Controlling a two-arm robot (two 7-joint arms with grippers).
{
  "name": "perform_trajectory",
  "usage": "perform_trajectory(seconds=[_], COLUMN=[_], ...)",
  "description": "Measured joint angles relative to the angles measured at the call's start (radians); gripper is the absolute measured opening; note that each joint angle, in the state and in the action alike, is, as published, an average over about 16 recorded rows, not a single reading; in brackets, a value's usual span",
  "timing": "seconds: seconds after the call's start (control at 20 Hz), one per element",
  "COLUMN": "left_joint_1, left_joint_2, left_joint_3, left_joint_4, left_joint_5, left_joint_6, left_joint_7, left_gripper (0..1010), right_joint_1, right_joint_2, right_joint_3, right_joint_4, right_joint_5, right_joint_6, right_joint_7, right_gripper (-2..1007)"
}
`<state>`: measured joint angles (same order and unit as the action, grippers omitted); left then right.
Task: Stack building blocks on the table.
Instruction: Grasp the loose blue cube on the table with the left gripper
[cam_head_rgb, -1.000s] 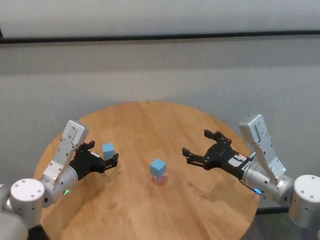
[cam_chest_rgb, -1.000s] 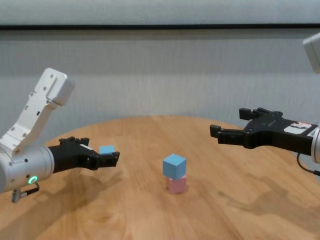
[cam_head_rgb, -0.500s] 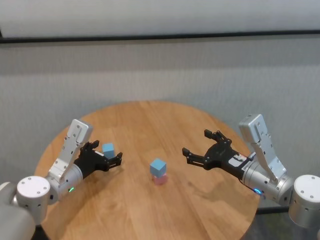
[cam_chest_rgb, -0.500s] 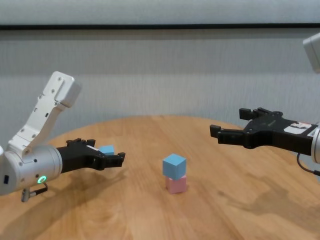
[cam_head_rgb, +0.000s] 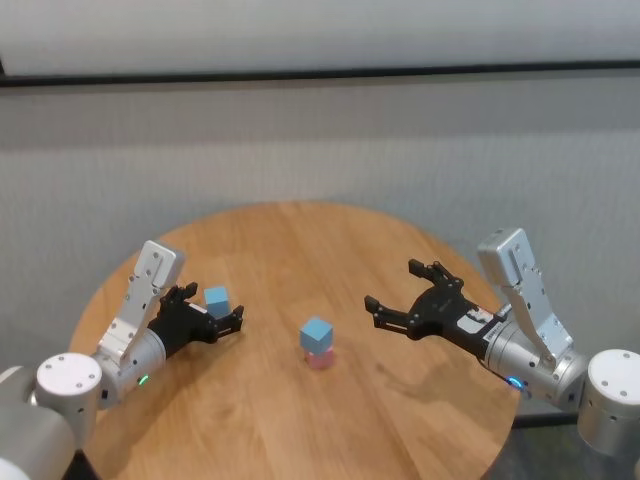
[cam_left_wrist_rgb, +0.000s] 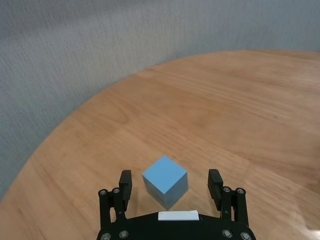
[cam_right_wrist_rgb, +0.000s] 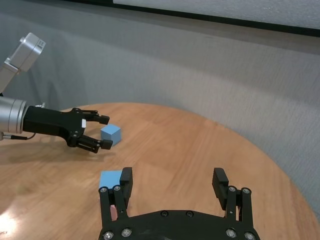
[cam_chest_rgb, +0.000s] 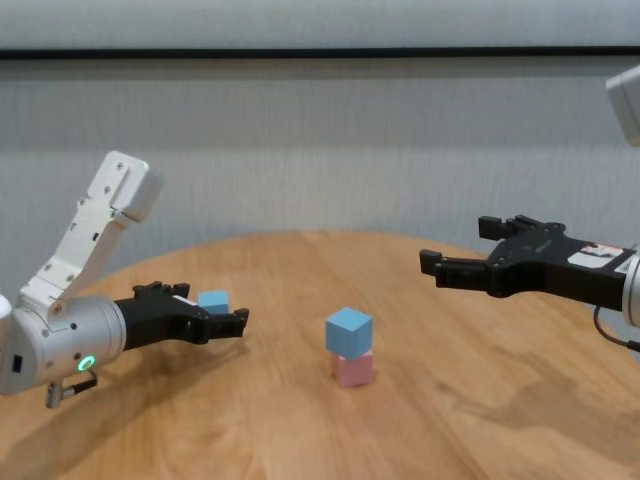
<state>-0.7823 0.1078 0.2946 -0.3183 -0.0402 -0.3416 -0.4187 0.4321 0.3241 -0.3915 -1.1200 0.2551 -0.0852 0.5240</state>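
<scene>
A loose light blue block rests on the round wooden table at its left side. My left gripper is open around it, one finger on each side with gaps showing; the head view gives the same block and left gripper. At the table's middle, a second blue block sits on the pink block, also seen as blue block over pink block. To the right of this stack, above the table, my right gripper hovers open and empty.
A grey wall runs behind the table's far rim. Bare wood stretches in front of the stack toward me. From the right wrist, the left gripper and the loose block show beyond the stack's blue block.
My left gripper has moved forward and lower, so the loose blue block now lies between its fingers. The right arm and the stack have not moved.
</scene>
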Motion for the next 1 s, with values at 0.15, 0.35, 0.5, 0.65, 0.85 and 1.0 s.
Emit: perform_trajectory(seconds=[0.15,0.35,0.5,0.65,0.85,1.0], left_joint_1=[-0.035,-0.076,-0.099,-0.114,-0.120,-0.117], left_joint_2=[-0.011,-0.024,-0.031,-0.035,-0.037,-0.036], left_joint_3=[-0.005,-0.011,-0.014,-0.015,-0.016,-0.016], left_joint_4=[0.073,0.158,0.203,0.233,0.244,0.237], left_joint_5=[0.004,0.009,0.012,0.013,0.014,0.013], left_joint_6=[-0.036,-0.078,-0.102,-0.117,-0.123,-0.120], left_joint_7=[-0.003,-0.006,-0.007,-0.008,-0.009,-0.008], left_gripper=[1000,1000,1000,1000,999,998], right_joint_1=[0.000,0.000,0.000,0.000,0.000,0.000], right_joint_2=[0.000,0.000,0.000,0.000,0.000,0.000], right_joint_3=[0.000,0.000,0.000,0.000,0.000,0.000], right_joint_4=[0.000,0.000,0.000,0.000,0.000,0.000], right_joint_5=[0.000,0.000,0.000,0.000,0.000,0.000], right_joint_6=[0.000,0.000,0.000,0.000,0.000,0.000], right_joint_7=[0.000,0.000,0.000,0.000,0.000,0.000], right_gripper=[1005,1005,1005,1005,1005,1005])
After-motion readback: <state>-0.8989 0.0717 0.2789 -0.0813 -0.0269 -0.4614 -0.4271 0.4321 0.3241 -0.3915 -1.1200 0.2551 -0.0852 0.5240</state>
